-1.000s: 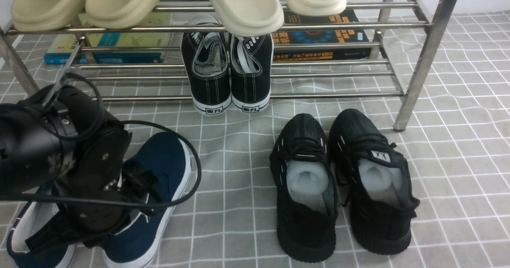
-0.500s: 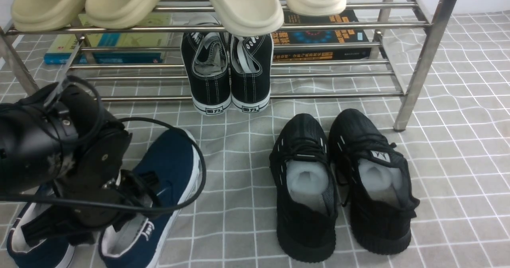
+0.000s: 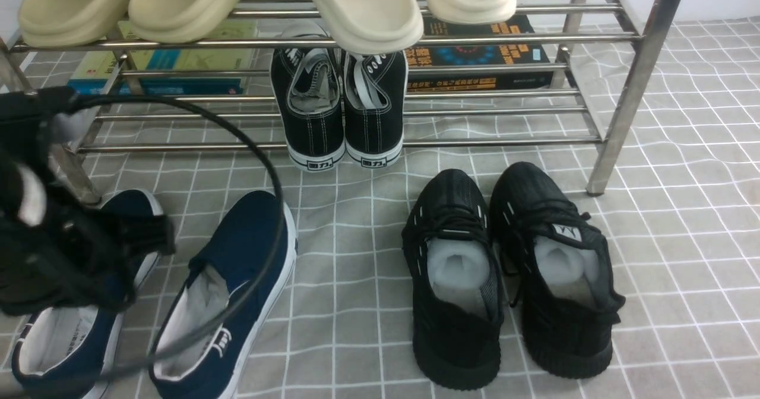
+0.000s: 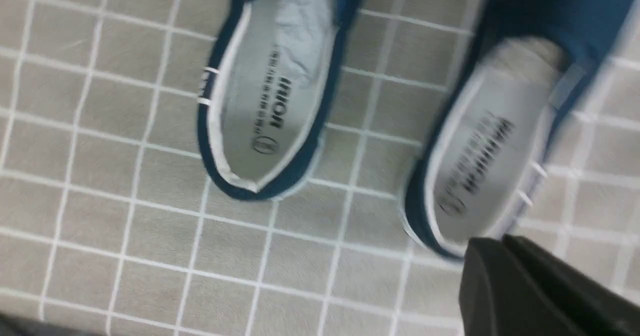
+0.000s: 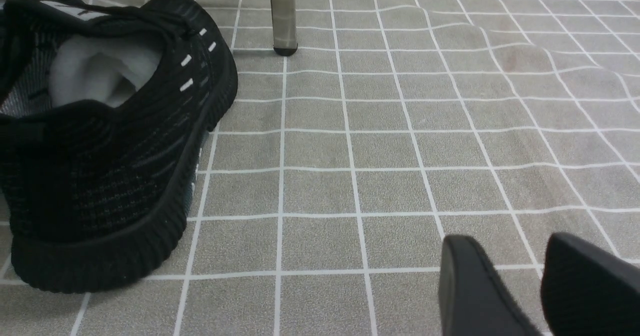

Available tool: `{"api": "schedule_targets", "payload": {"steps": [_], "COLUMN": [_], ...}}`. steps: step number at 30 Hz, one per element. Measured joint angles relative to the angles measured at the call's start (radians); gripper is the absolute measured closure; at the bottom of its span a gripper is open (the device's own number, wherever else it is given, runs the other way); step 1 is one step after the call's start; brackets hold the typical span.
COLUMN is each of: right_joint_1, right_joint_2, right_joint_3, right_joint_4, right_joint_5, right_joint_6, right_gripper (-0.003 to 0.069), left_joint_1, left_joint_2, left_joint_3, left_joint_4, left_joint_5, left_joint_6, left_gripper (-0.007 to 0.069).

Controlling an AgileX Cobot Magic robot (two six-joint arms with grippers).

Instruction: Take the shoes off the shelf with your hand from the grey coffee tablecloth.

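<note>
Both shoes (image 4: 270,101) carry blurred insole lettering; the sneakers (image 3: 312,120) say 回力.

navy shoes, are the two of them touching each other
Apart. In the left wrist view a strip of grey coffee tablecloth shows between the navy shoes along their whole visible length.

We see bright, even, diffuse light; the shoes (image 3: 237,250) cast only faint shadows. The shelf (image 3: 635,90) rods glint mildly. Our left wrist view is motion-blurred, the left gripper (image 3: 151,236) smears in the front view, and the right wrist view is sharp.
</note>
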Motion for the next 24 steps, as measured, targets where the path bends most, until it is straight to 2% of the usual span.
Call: {"api": "schedule_targets", "payload": {"steps": [4,8,9,10,14,17,24], "right_joint_1": [0.000,0.000,0.000,0.000,0.000,0.000,0.000], "right_joint_2": [0.000,0.000,0.000,0.000,0.000,0.000,0.000], "right_joint_3": [0.000,0.000,0.000,0.000,0.000,0.000,0.000], "right_joint_4": [0.000,0.000,0.000,0.000,0.000,0.000,0.000], "right_joint_5": [0.000,0.000,0.000,0.000,0.000,0.000,0.000], "right_joint_6": [0.000,0.000,0.000,0.000,0.000,0.000,0.000], "right_gripper": [0.0420,0.0420,0.0420,0.0420,0.0420,0.0420,0.0420], "left_joint_1": [0.000,0.000,0.000,0.000,0.000,0.000,0.000], "left_joint_2": [-0.232,-0.420,-0.438,-0.496,-0.601,-0.621,-0.626], "left_joint_3": [0.106,0.248,0.257,0.315,0.462,0.516,0.538], "left_joint_4": [-0.176,-0.363,-0.381,-0.428,-0.471,-0.475,-0.474], "left_joint_5": [-0.057,-0.232,-0.255,-0.334,-0.529,-0.597,-0.614], "left_joint_6": [0.207,0.350,0.356,0.390,0.428,0.432,0.433], "left_gripper": [0.0617,0.0617,0.0617,0.0617,0.0613,0.0608,0.0602]}}
